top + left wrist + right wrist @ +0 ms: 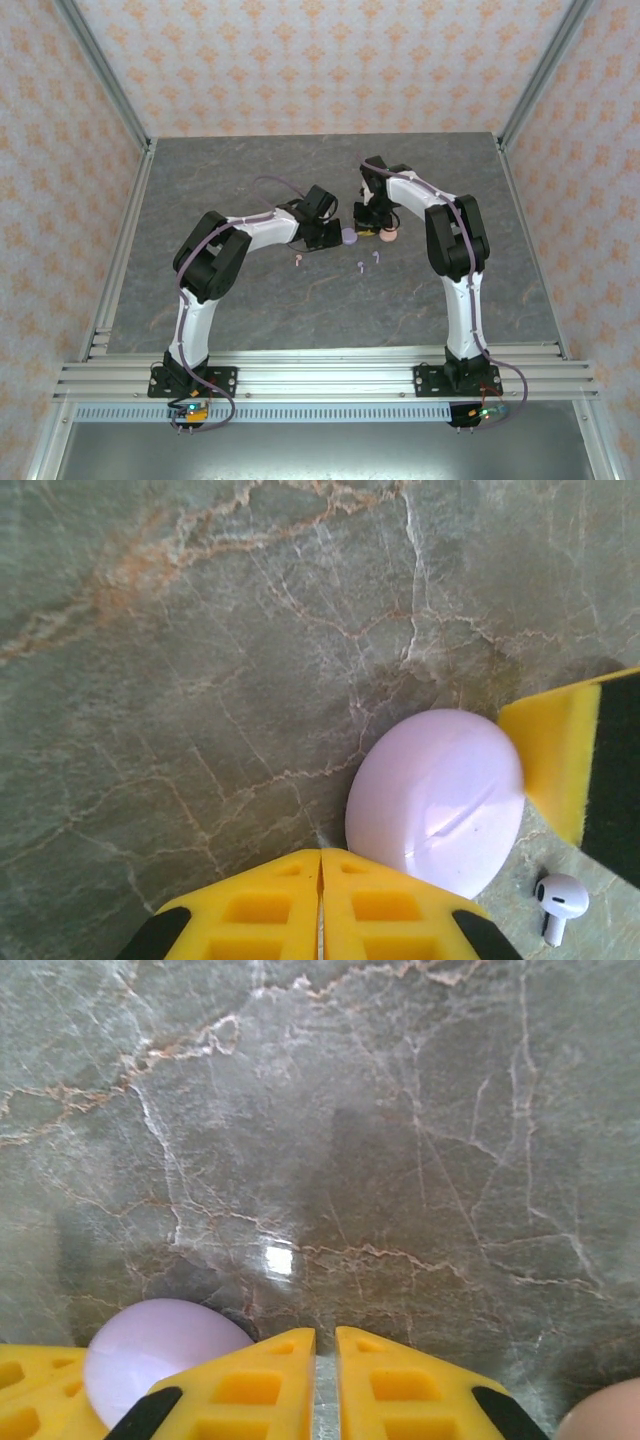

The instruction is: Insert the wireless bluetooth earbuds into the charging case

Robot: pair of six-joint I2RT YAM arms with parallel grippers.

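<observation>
A round lilac charging case lies lid down and closed on the grey marble table, with a pink case just to its right. My left gripper is shut and empty, its tip against the lilac case's left side. My right gripper is shut on nothing, low between the two cases. In the right wrist view the lilac case sits left of the gripper and the pink case to its right. Three earbuds lie loose in front: one pink, two lilac. One pale earbud shows beside the lilac case.
A yellow finger of the right gripper stands against the lilac case's far side in the left wrist view. Metal frame posts and patterned walls enclose the table. An aluminium rail runs along the near edge by the arm bases.
</observation>
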